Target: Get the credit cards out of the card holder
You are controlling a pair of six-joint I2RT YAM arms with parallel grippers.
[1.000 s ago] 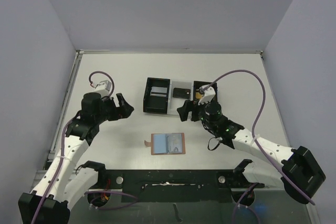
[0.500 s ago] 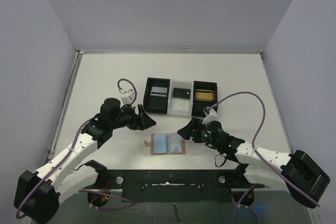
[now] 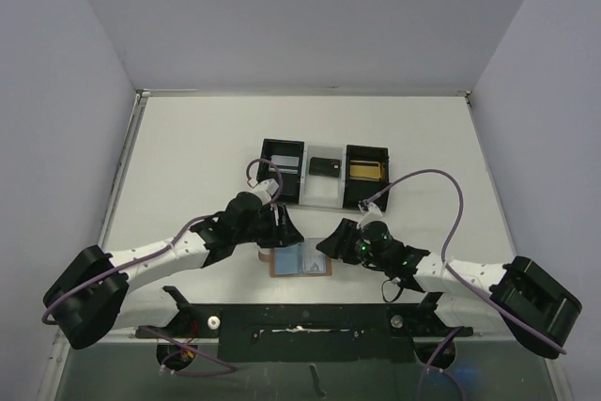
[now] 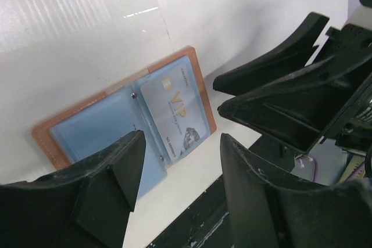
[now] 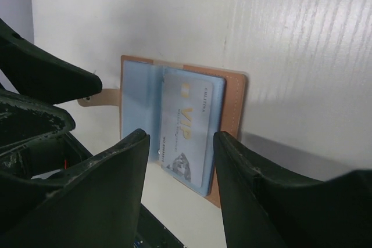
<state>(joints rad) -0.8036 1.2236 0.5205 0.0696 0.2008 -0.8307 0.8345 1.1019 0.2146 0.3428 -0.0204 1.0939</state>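
Observation:
The card holder [image 3: 285,259] lies open on the table, tan with a blue lining and a side tab on its left. A silver-grey VIP card [image 3: 315,257] sits in its right pocket. My left gripper [image 3: 289,231] is open, just above the holder's back-left edge. My right gripper [image 3: 328,245] is open at the holder's right edge. In the left wrist view the holder [image 4: 99,129] and the card [image 4: 174,111] lie beyond my open left gripper [image 4: 181,149]. In the right wrist view the card [image 5: 189,123] in the holder [image 5: 136,100] shows between the tips of my open right gripper [image 5: 180,140].
A black three-compartment tray [image 3: 262,178] stands behind the holder. It holds a silver card [image 3: 282,164] on the left, a black card [image 3: 325,165] in the white middle and a gold card [image 3: 366,171] on the right. The black base rail [image 3: 300,321] runs along the near edge.
Both arms have moved in on the holder. The left gripper came from the far left. The right gripper came down from the tray. The holder has not moved.

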